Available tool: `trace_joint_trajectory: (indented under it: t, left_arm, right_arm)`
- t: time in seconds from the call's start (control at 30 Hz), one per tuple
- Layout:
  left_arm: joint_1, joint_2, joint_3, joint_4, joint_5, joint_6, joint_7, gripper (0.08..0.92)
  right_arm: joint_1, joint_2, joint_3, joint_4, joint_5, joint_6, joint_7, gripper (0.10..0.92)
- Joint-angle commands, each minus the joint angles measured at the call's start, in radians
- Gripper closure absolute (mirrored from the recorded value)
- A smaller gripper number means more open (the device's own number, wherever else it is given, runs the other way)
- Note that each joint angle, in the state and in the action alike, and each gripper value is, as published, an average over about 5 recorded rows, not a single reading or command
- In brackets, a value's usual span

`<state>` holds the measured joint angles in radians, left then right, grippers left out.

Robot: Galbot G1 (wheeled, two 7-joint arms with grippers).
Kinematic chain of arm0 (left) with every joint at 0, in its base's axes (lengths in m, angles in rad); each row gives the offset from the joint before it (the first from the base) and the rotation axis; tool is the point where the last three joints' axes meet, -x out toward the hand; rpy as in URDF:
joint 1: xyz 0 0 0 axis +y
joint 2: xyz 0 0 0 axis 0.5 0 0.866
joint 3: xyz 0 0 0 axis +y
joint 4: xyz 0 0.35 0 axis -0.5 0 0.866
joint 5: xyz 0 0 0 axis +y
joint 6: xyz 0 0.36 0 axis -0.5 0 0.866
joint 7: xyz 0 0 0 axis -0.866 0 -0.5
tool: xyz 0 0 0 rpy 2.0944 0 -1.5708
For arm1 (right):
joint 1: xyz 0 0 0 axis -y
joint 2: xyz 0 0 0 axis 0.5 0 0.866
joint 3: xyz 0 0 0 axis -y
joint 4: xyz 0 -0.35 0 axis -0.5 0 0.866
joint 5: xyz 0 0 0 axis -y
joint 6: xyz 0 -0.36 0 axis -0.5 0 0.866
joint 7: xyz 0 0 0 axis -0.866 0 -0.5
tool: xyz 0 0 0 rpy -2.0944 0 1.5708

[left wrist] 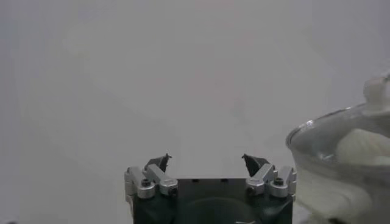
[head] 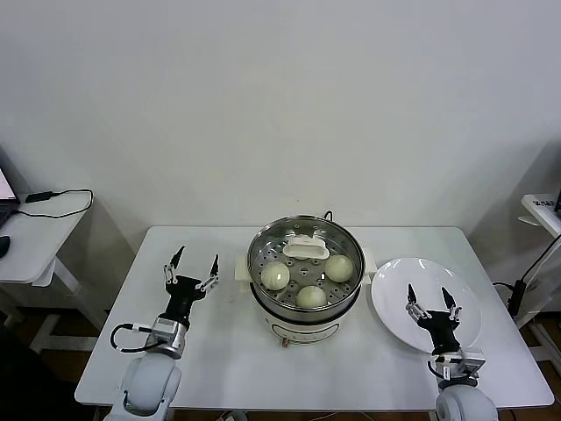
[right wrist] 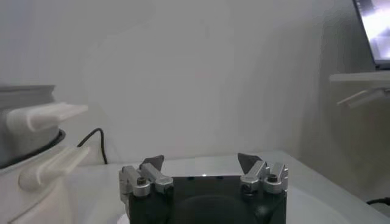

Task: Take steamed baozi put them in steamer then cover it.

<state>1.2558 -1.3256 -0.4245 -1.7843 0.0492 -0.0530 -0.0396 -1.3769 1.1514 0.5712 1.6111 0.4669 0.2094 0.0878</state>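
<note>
Desk carries the steamer, cover already on, three baozi visible under the glass. Bumping the pot could unseat that lid. Left tool hovers beside it, spread and empty; right tool hangs over the plate, likewise spread.

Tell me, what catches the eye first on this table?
The shiny steel steamer in the middle of the white table, its glass lid on, with three pale baozi visible through the glass. To its right lies an empty white plate. The open left gripper hangs left of the steamer, and the open right gripper hangs above the plate.
</note>
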Motion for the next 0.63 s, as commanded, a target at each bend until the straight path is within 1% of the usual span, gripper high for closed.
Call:
trace_joint_trajectory:
  t: [0.03, 0.63]
  left_arm:
    - [0.051, -0.004, -0.033, 0.027, -0.047, -0.047, 0.021, 0.177]
    - [0.083, -0.004, -0.035, 0.019, -0.028, -0.070, 0.017, 0.177]
  right_arm:
    - [-0.020, 0.001, 0.016, 0.002, 0.019, 0.004, -0.029, 0.203]
    - [-0.019, 0.000, 0.009, -0.001, 0.015, -0.011, -0.002, 0.203]
